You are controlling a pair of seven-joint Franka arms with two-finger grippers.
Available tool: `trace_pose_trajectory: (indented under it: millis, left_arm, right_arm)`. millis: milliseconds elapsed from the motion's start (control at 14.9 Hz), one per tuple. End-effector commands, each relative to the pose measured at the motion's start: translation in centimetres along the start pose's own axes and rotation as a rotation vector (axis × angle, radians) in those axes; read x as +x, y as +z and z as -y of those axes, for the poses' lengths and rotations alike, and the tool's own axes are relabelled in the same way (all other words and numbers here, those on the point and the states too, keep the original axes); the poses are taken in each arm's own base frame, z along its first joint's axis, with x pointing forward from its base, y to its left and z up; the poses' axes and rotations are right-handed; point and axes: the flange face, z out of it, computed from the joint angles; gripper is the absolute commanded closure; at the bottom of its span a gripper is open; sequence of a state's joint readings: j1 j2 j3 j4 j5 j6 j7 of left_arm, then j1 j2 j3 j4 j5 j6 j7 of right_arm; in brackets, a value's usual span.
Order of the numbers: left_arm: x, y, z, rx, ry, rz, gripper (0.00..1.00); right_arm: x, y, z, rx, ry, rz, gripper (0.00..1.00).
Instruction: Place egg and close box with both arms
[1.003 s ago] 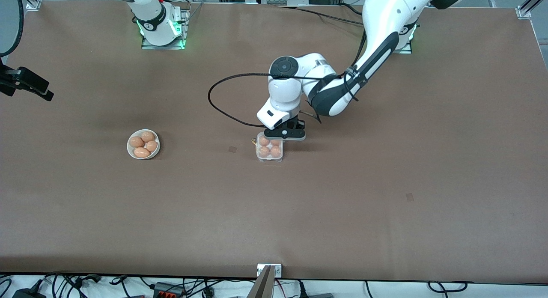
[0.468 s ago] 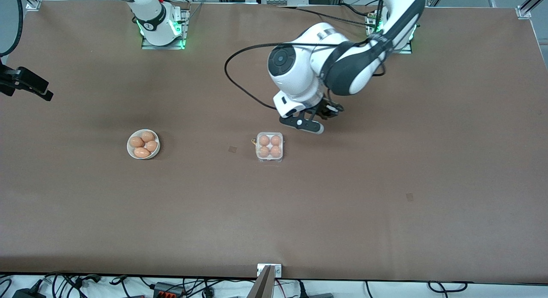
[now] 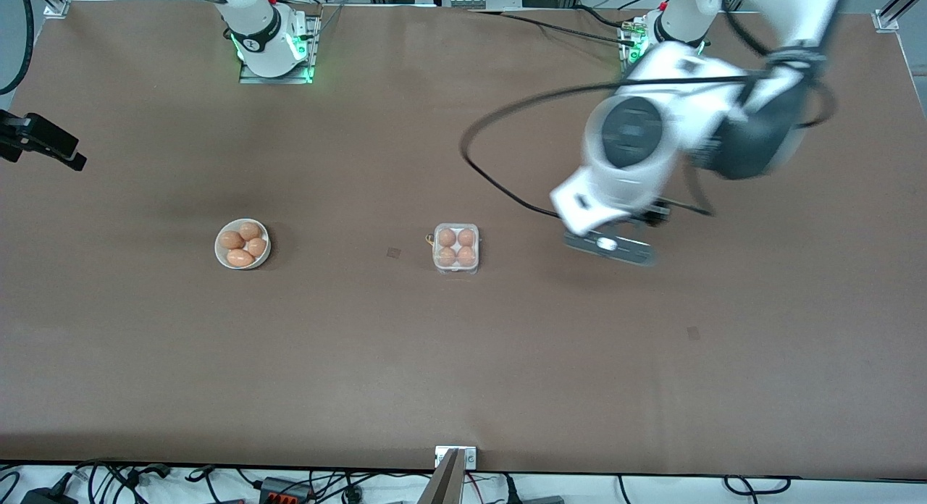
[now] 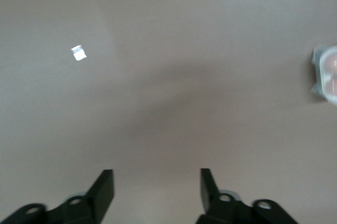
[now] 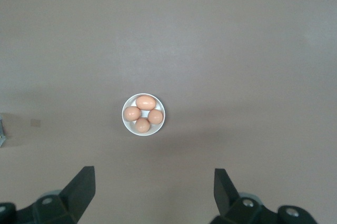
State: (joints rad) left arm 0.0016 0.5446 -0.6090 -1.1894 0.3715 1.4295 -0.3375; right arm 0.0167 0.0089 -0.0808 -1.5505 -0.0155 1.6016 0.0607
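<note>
Now you clear the left arm off the closed, full box

Your box (image 3: pixel 456 248) sits on the table (image 3: pixel 463 359) near its middle with an egg (image 3: pixel 447 237) in each of its four cells and the lid apparently down, so judge the placing and closing as done. Your left tool (image 3: pixel 610 245) hangs over bare table toward the left arm's end, fingers (image 4: pixel 103 192) spread apart and empty; lift it high and swing away from the box, so nothing clips the lid. Your right tool (image 5: pixel 152 195) waits with fingers wide and empty, high above the white bowl (image 3: pixel 242 244) of four spare eggs. Leave it parked; nothing calls for another pick.
</note>
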Motion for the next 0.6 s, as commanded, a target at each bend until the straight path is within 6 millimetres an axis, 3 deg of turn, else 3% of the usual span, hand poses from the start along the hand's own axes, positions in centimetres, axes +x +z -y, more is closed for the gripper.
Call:
trace_pose_trajectory:
  millis: [0, 67, 134, 334, 401, 535]
  left_arm:
    - [0.1, -2.6, 7.8, -0.147, -0.091, -0.001, 0.0]
    - [-1.2, -4.4, 9.6, -0.167, -0.101, -0.022, 0.0]
    - [-2.5, -5.1, 12.9, -0.163, -0.134, -0.025, 0.0]
    - [-7.7, -4.4, 19.0, -0.27, -0.139, 0.013, 0.0]
    - [-9.6, -4.6, 20.4, -0.266, -0.136, 0.012, 0.0]
    - [-12.1, -5.0, 20.1, -0.234, -0.129, 0.003, 0.0]
  right_arm:
    - [-0.1, -0.5, -0.2, 0.008, 0.003, 0.0, 0.0]
    - [-0.1, -0.6, -0.2, 0.008, 0.003, -0.002, 0.0]
    - [-0.2, -0.5, -0.2, 0.008, 0.003, 0.0, 0.0]
    - [-0.2, -0.6, -0.7, 0.006, 0.011, 0.004, 0.0]
    - [-0.2, -0.6, -0.8, 0.006, 0.012, 0.004, 0.0]
    - [-0.3, -0.6, -0.9, 0.006, 0.015, 0.004, 0.0]
